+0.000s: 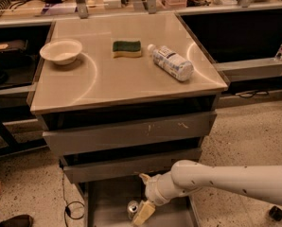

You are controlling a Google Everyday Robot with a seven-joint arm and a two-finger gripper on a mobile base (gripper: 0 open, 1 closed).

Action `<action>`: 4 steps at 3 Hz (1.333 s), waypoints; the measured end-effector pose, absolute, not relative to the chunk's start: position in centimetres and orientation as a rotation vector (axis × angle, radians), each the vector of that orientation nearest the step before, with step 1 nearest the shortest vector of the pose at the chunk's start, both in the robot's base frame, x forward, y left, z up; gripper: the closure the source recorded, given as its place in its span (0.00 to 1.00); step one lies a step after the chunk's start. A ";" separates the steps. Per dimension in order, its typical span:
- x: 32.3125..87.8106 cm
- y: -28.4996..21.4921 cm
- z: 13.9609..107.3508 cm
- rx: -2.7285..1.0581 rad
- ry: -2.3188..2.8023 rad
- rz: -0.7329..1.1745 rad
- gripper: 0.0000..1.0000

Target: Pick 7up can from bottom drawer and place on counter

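counter (127,86) of glossy beige tops the grey cabinet and fills most of the upper view; behind its far edge runs a cluttered bench whose items are too small to name. below the counter and to its right, the white arm (226,178) enters from the right edge, where its rear part is cut off, and reaches left under the counter's front. directly beneath the counter sit two scuffed drawer fronts (127,135), each with a dark gap above it that hides its inside. lowest beneath the counter, the bottom drawer (105,205) stands pulled out toward the camera; only part of its grey floor shows, the rest cut off by the lower edge. on the counter's right half a clear plastic bottle (172,63) lies on its side, white cap toward the counter's back. on the counter's left rear stands a white bowl (61,51), and a green-and-yellow sponge (127,48) lies at the counter's middle rear, between the two. well below the counter's front edge, the gripper (142,213) hangs inside the bottom drawer, its beige tip cropped at the lower edge; whether it is open or closed cannot be told. the 7up can (132,207) stands upright on the drawer floor, just beside the gripper on the side toward the counter's left, touching or not i cannot tell, with only its shiny top and a sliver of its side showing.
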State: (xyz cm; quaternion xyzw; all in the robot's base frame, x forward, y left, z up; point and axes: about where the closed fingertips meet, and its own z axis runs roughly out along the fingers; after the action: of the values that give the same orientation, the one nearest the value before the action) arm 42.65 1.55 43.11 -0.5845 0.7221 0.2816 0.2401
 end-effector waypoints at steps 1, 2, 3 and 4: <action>41.4 2.2 41.2 -1.584 1.994 0.833 0.00; 41.4 2.2 41.2 -1.584 1.994 0.833 0.00; 41.4 2.6 38.5 -1.562 2.007 0.848 0.00; 42.5 2.4 33.7 -1.473 2.038 0.862 0.00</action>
State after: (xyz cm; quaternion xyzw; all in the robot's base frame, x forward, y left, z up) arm 42.49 2.41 33.68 -0.5380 0.7444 0.3148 0.2394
